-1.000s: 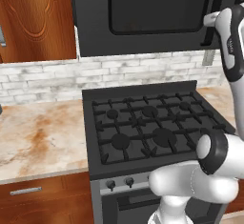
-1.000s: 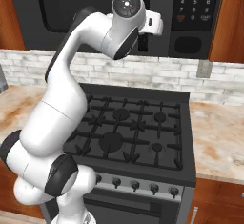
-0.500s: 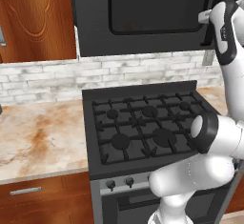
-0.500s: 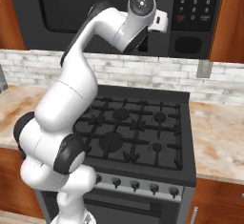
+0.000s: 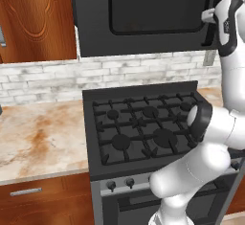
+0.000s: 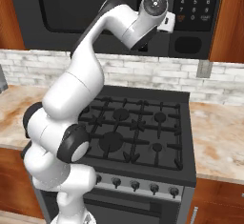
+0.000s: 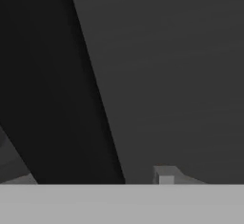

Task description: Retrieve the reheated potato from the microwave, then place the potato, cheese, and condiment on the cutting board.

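Well, counter (image 5: 38, 133): a marbled top at about 8 o'clock in the left base view, with nothing of mine on the part I can see.
Stove (image 5: 143, 123): black gas grates low in the middle, near 6 o'clock, directly under the job.
Microwave (image 5: 143, 8): the big black box at 12 o'clock above the stove. Its dark window door looks shut and flush.
Potato: I can't see it. I judge it sits inside the microwave on the turntable, so the door has to open first.
Claw (image 5: 209, 16): up at 2 o'clock in the left base view, pressed close to the door's right edge. From the hand view I face dark panel at very short range. I cannot tell whether my fingers are wide, narrow, or closed on the door.
Keypad (image 6: 198, 1): just past my claw toward 3 o'clock, on the microwave's right side.
Handling, door: stiff and hinged, and probably slick, so I should take it at its free right edge and pull along its swing.
Handling, potato: likely light, firm and round. It may roll, so I should pinch it across the middle.
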Robot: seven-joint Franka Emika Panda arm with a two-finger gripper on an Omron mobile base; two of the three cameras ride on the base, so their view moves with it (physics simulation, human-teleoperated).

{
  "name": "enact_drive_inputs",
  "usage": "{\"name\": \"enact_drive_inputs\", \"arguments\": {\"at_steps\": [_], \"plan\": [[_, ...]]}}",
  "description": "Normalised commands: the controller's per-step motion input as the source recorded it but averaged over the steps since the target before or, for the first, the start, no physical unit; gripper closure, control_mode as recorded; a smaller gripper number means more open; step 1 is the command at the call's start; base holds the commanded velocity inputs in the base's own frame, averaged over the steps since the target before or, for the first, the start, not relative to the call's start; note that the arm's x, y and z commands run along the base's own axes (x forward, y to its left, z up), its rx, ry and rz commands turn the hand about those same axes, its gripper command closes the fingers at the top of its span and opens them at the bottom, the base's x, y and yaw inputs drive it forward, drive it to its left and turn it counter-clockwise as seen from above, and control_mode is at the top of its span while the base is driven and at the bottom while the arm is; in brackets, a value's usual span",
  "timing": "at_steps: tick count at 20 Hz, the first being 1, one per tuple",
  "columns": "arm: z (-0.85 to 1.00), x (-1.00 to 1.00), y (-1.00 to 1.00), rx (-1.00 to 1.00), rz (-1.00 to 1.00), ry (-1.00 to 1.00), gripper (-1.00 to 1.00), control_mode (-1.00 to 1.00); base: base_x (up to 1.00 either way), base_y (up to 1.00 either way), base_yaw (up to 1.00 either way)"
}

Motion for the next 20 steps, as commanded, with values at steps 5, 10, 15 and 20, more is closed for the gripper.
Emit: {"name": "enact_drive_inputs", "arguments": {"at_steps": [5, 10, 15, 20], "plan": [[-0.19, 0.4, 0.46, 0.0, -0.02, -0.01, 1.0, -1.0, 0.0, 0.0, 0.0], [-0.14, 0.15, 0.52, 0.0, -0.03, -0.02, 1.0, -1.0, 0.0, 0.0, 0.0], [-0.1, -0.26, 0.56, 0.0, 0.0, -0.07, 1.0, -1.0, 0.0, 0.0, 0.0], [0.0, -0.54, 0.5, 0.0, 0.0, -0.05, 1.0, -1.0, 0.0, 0.0, 0.0]]}}
